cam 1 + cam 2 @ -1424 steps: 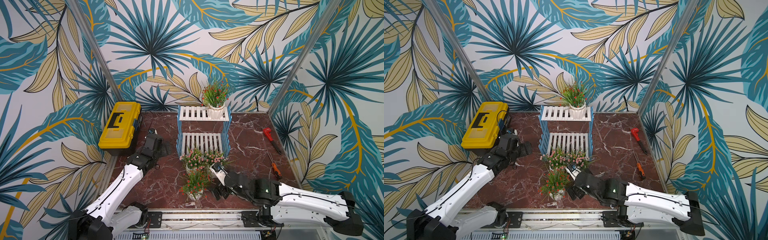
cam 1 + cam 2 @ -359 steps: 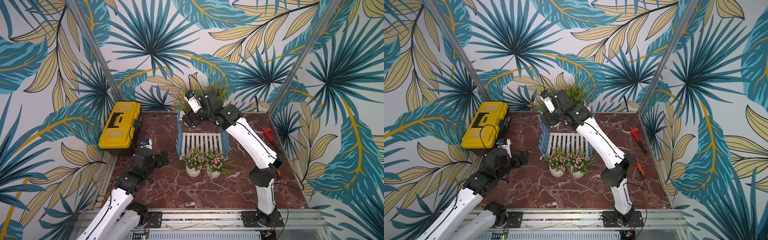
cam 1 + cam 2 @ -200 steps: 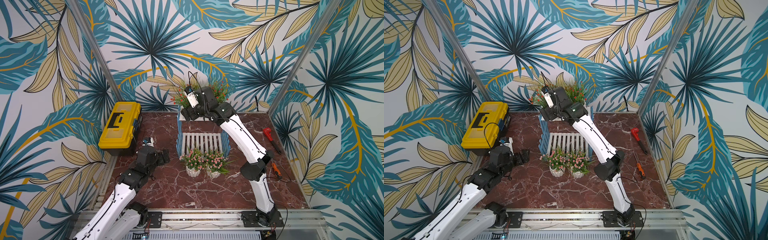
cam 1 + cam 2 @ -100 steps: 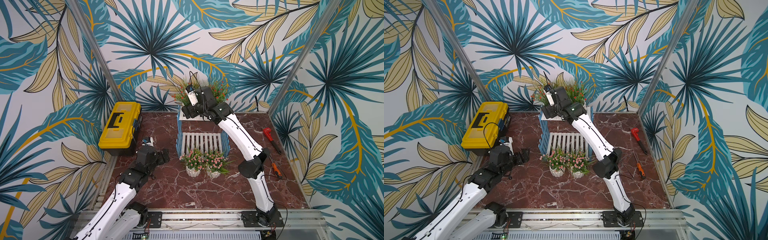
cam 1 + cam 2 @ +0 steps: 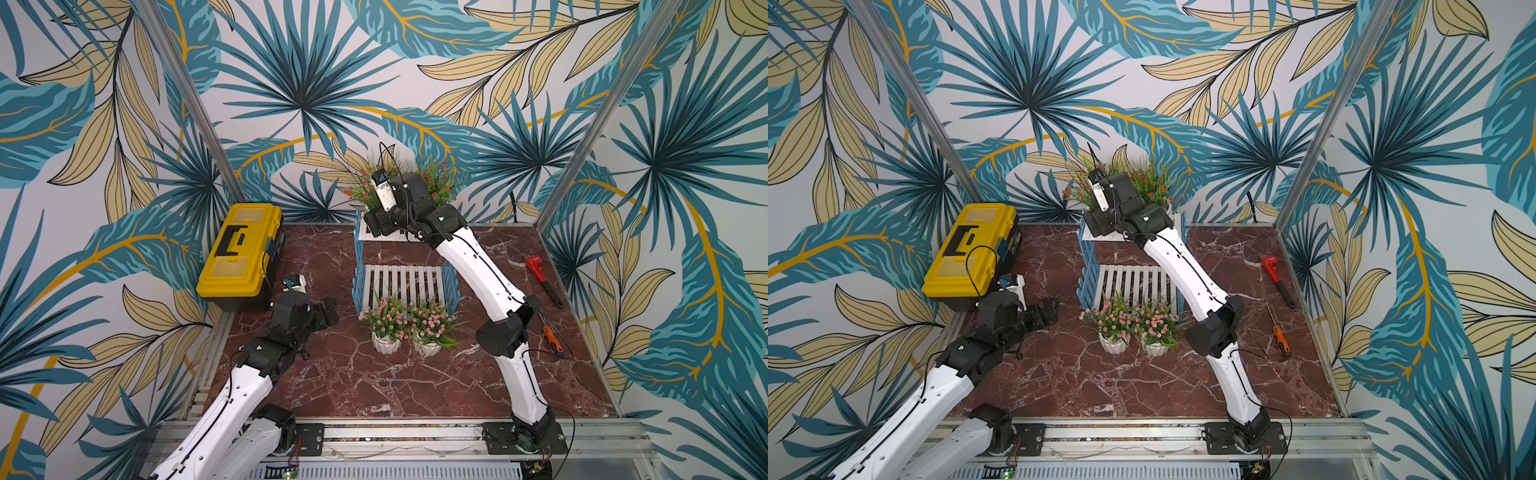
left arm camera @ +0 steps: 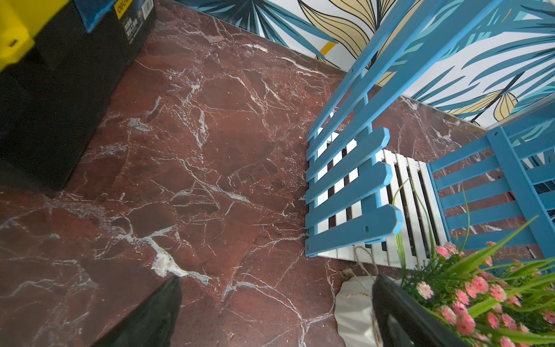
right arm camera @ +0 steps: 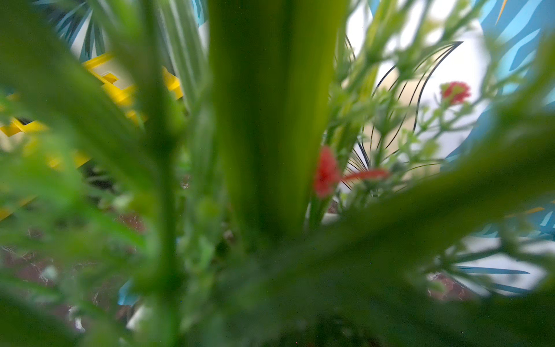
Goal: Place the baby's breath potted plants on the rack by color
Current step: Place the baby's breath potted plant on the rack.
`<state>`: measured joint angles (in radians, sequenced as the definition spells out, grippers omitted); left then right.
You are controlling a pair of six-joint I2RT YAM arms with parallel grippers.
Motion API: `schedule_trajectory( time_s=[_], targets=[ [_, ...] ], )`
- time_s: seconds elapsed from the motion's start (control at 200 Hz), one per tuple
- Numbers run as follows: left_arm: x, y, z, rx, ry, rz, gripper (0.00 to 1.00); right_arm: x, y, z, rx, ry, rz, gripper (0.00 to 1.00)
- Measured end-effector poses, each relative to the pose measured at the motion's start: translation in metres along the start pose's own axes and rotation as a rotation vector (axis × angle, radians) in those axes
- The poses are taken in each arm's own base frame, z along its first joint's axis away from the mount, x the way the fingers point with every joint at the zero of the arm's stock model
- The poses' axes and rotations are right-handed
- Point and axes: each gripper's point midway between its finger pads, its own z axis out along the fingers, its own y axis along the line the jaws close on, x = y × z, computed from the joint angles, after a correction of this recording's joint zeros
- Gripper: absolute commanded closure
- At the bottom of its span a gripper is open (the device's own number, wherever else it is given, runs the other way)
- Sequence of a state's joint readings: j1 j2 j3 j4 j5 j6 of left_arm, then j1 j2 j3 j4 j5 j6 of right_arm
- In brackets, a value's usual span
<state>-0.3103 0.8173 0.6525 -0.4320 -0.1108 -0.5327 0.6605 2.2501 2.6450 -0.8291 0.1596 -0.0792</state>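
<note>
Two pink-flowered baby's breath plants (image 5: 384,322) (image 5: 430,322) stand on the table just in front of the rack's lower shelf (image 5: 403,282). One red-flowered plant (image 5: 438,183) stands at the right end of the upper shelf. My right gripper (image 5: 376,224) is over the left end of that shelf, shut on the other red-flowered plant (image 5: 365,193), whose pot is hidden. Its leaves (image 7: 270,120) fill the right wrist view and hide the fingers. My left gripper (image 5: 328,313) hangs open to the left of the pink plants, with one finger (image 6: 390,309) in front of a white pot (image 6: 354,306).
A yellow toolbox (image 5: 239,249) sits at the back left, close behind my left arm. A red pipe wrench (image 5: 540,276) and an orange-handled screwdriver (image 5: 552,336) lie along the right edge. Patterned walls close in the table on three sides.
My right arm has lifted the red-flowered plant from the front of the table to the left end of the upper shelf, then hardly moved. My left arm drew back, then hardly moved.
</note>
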Motion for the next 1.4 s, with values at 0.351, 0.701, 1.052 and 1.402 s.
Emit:
schedule_trajectory(
  time_s=[0.351, 0.701, 1.052, 1.402],
  targets=[
    [0.001, -0.001, 0.000, 0.005, 0.004, -0.004, 0.01, -0.002, 0.000, 0.005, 0.000, -0.020, 0.003, 0.01],
    [0.002, -0.003, 0.000, 0.017, 0.010, -0.004, 0.00, -0.005, -0.002, 0.005, 0.002, -0.035, 0.007, 0.01],
    [0.006, -0.003, 0.005, 0.016, 0.035, -0.002, 0.01, -0.019, -0.003, -0.023, -0.014, -0.090, 0.015, 0.01],
    [0.017, -0.006, 0.013, 0.031, 0.088, 0.004, 0.01, -0.036, -0.002, -0.040, -0.039, -0.149, 0.022, 0.01]
  ],
)
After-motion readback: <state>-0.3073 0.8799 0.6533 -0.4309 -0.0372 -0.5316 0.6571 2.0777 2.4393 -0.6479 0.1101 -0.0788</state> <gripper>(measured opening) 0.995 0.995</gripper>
